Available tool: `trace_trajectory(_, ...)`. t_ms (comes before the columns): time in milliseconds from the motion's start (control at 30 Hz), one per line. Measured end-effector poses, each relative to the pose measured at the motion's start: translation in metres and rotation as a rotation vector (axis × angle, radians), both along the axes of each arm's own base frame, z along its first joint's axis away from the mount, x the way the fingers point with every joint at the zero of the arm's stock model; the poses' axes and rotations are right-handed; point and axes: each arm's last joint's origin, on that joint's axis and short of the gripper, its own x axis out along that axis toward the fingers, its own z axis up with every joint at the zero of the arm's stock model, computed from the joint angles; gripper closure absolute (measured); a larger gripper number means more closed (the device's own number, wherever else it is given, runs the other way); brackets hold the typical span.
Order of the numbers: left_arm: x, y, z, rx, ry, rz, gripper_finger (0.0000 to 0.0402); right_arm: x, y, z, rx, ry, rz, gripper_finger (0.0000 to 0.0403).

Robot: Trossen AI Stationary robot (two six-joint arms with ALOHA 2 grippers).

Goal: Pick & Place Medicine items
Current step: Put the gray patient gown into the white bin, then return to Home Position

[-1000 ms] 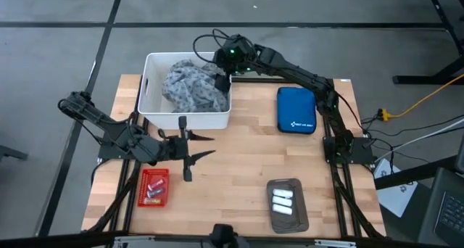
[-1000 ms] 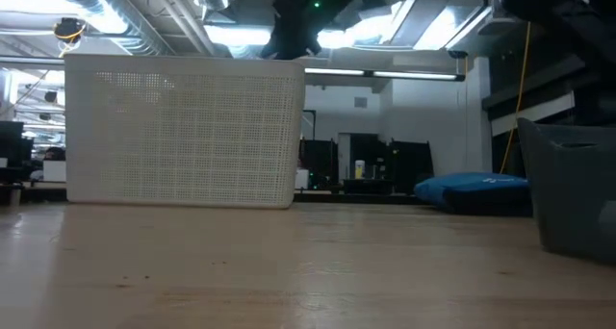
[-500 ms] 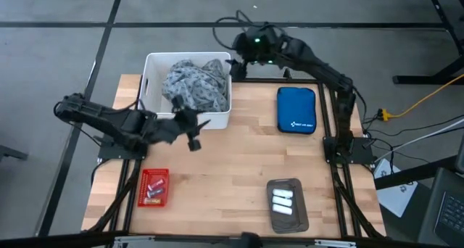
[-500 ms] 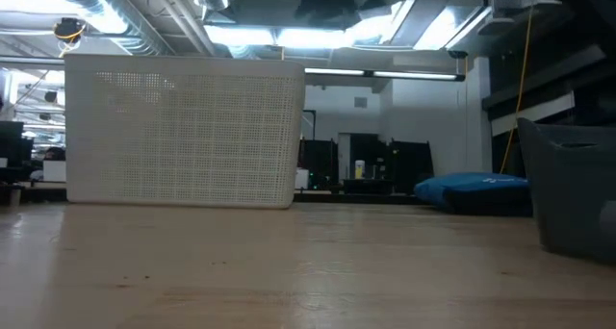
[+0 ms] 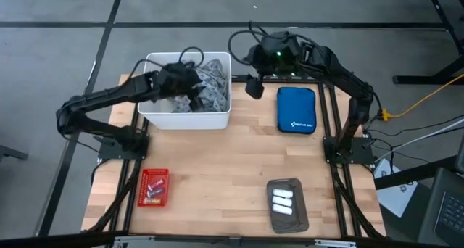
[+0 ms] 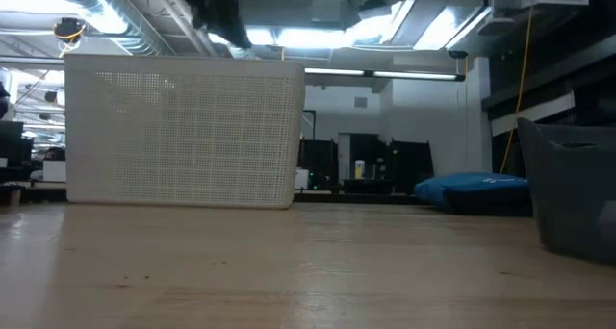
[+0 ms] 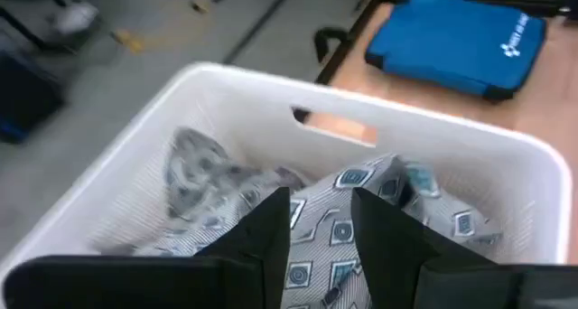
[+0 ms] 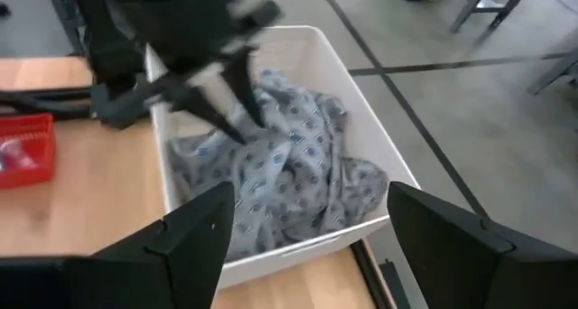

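My left gripper (image 7: 321, 201) hangs open over the white bin (image 5: 148, 88), fingers pointing down at the grey patterned cloth (image 5: 206, 85) heaped inside; in the low view it (image 6: 219, 12) stands above the bin's rim. My right gripper (image 8: 312, 196) is wide open, high over the table's far edge between the bin and the blue pouch (image 5: 296, 109). Some small medicine items lie in the red mesh basket (image 5: 154, 187) near the table's left near corner. White packets (image 5: 282, 201) lie in a grey tray (image 5: 288, 219).
The blue zipped pouch lies flat at the table's far right. The bin stands at the far left edge. The grey tray sits near the near right edge. Bare wood lies between the bin, basket and tray.
My left gripper has swung from high over the table toward the far edge and down, ending over the white bin. My right gripper has drawn back from the bin's far right corner toward the table's right, toward the blue pouch.
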Motion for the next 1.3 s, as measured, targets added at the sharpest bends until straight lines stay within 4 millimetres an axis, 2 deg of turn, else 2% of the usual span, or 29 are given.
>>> trace_trajectory(67, -0.003, 0.012, -0.010, -0.060, 0.005, -0.016, 0.0290, -0.003, 0.007, 0.001, -0.008, 0.021, 0.001, 0.0111)
trace_trajectory(233, -0.018, 0.036, -0.056, -0.153, 0.105, 0.054, 0.0289, -0.007, 0.018, 0.000, -0.045, 0.068, -0.029, 0.0111)
trace_trajectory(500, -0.051, 0.066, -0.128, -0.258, 0.148, 0.204, 0.0287, -0.007, 0.024, -0.001, -0.047, 0.076, -0.014, 0.0111)
trace_trajectory(600, -0.065, 0.071, -0.148, -0.340, 0.145, 0.219, 0.0288, -0.007, 0.024, -0.001, -0.047, 0.076, -0.014, 0.0111)
trace_trajectory(700, -0.077, 0.075, -0.159, -0.397, 0.148, 0.250, 0.0287, -0.007, 0.024, -0.001, -0.047, 0.075, -0.014, 0.0111)
trace_trajectory(867, -0.079, 0.080, -0.152, -0.368, 0.062, 0.261, 0.0287, -0.007, 0.024, -0.001, -0.048, 0.075, -0.014, 0.0111)
trace_trajectory(1000, -0.074, 0.080, -0.131, -0.361, -0.063, 0.184, 0.0288, -0.007, 0.024, -0.001, -0.052, 0.077, -0.011, 0.0111)
trace_trajectory(1133, -0.071, 0.073, -0.091, -0.319, -0.202, 0.088, 0.0288, -0.007, 0.024, -0.001, -0.067, 0.084, 0.000, 0.0111)
trace_trajectory(1300, -0.072, 0.048, -0.036, -0.238, -0.391, -0.084, 0.0288, -0.006, 0.025, 0.000, -0.074, 0.079, 0.025, 0.0111)
